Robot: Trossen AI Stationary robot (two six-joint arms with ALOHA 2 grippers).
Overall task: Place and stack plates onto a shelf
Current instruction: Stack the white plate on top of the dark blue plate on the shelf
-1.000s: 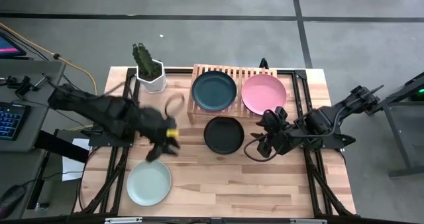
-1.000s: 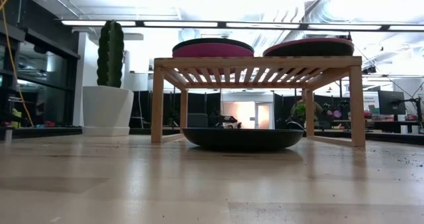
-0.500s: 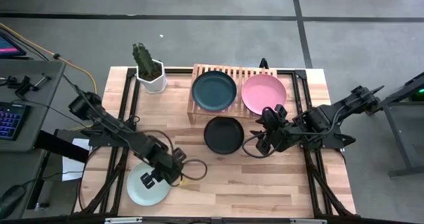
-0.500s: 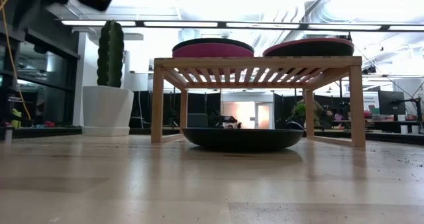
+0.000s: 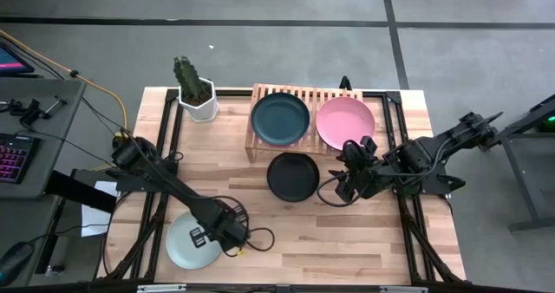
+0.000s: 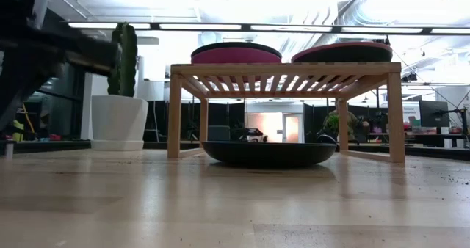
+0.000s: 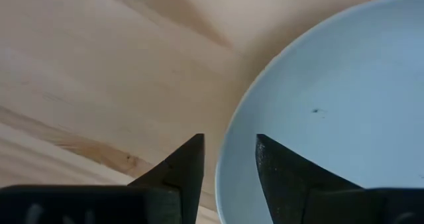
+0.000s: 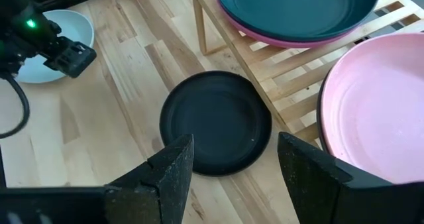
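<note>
Left gripper (image 5: pixel 217 234) low at mint plate's (image 5: pixel 189 243) 3 o'clock rim, fingers parted narrowly astride the edge, likely for pinching; right gripper (image 5: pixel 344 183) idle, half open, at 3 o'clock of black plate (image 5: pixel 290 176) before shelf (image 5: pixel 299 94)

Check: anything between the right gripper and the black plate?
Nothing. Right wrist view shows bare wood between the open right gripper and the black plate.

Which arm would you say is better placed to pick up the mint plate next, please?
Left: its hand is already at the mint plate's rim, fingers open astride it. The right hand waits by the black plate.
</note>
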